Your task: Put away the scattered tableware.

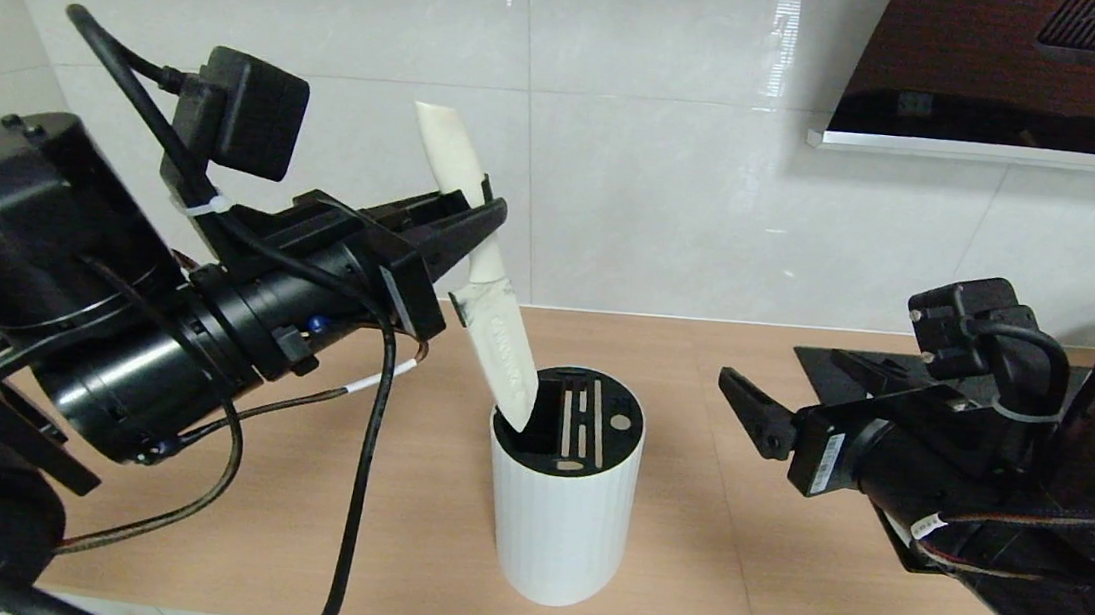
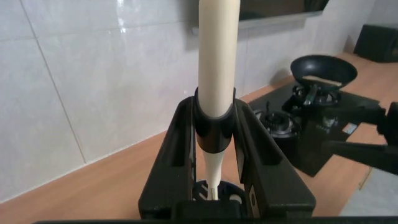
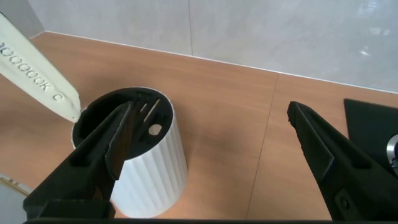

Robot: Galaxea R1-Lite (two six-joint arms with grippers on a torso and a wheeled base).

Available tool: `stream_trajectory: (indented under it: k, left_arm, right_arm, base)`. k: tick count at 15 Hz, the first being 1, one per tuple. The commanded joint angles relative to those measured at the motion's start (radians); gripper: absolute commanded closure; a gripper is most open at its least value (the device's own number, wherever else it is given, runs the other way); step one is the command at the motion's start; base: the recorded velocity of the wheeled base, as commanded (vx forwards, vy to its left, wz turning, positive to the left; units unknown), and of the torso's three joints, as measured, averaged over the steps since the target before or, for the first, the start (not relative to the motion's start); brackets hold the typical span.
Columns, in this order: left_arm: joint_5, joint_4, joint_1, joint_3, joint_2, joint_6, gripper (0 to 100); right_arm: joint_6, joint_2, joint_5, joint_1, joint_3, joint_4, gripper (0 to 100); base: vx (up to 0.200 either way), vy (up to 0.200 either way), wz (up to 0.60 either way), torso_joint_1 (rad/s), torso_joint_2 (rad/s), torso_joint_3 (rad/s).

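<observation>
**A:** What carries everything?

**B:** A pale wooden bench [image 1: 783,571] under a white tiled wall, with a flat black hob [image 1: 834,360] on the robot's right.

**A:** And where does the tableware go?

**B:** Into a white ribbed cylindrical holder with a black slotted top [image 1: 568,510], I judge. It stands upright on the bench between the two arms.

**A:** The left fingers?

**B:** The left fingers [image 1: 467,229] are clamped tight around the handle of a cream-white ceramic knife [image 1: 504,344]. Gripping the handle leaves the blade free to point downward.

**A:** The right fingers?

**B:** The right fingers [image 3: 323,149] are spread wide with nothing between them. They sit beside the holder without touching it, perhaps placed to steady it.

**A:** So where exactly is the knife?

**B:** It is above the holder and tilted, with its tip at the left rim of the black top. I cannot tell whether the tip has entered a slot. The long slots lie nearer the middle, so the blade probably needs straightening first.
</observation>
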State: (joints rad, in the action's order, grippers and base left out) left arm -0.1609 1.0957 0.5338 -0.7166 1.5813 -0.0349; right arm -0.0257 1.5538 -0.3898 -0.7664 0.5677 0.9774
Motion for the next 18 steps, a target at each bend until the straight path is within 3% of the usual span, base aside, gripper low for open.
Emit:
stream_trajectory:
  k: [1,5,10,16,18]
  left_arm:
    - [0.000,0.001,0.002,0.006,0.046,0.000,100]
    - [0.001,0.010,0.005,0.012,0.117,0.010,100]
    - [0.004,0.108,0.044,0.028,0.198,0.010,100]
    - [0.012,0.110,0.051,0.043,0.229,0.015,100]
    - [0.012,0.110,0.051,0.054,0.238,0.032,100]
  right_arm:
    - [0.000,0.011,-0.001,-0.001,0.000,0.001,0]
    - [0.000,0.011,-0.001,-0.001,-0.002,0.001,0]
    - [0.000,0.012,-0.001,-0.001,-0.002,0.001,0]
    - [0.000,0.019,-0.001,-0.001,-0.002,0.001,0]
    - [0.000,0.022,-0.001,-0.001,-0.003,0.001,0]
  base:
    - [0.000,0.000,0.00,0.000,0.00,0.000]
    - [0.000,0.000,0.00,0.000,0.00,0.000]
    - [0.000,0.000,0.00,0.000,0.00,0.000]
    - [0.000,0.000,0.00,0.000,0.00,0.000]
    - [0.000,0.000,0.00,0.000,0.00,0.000]
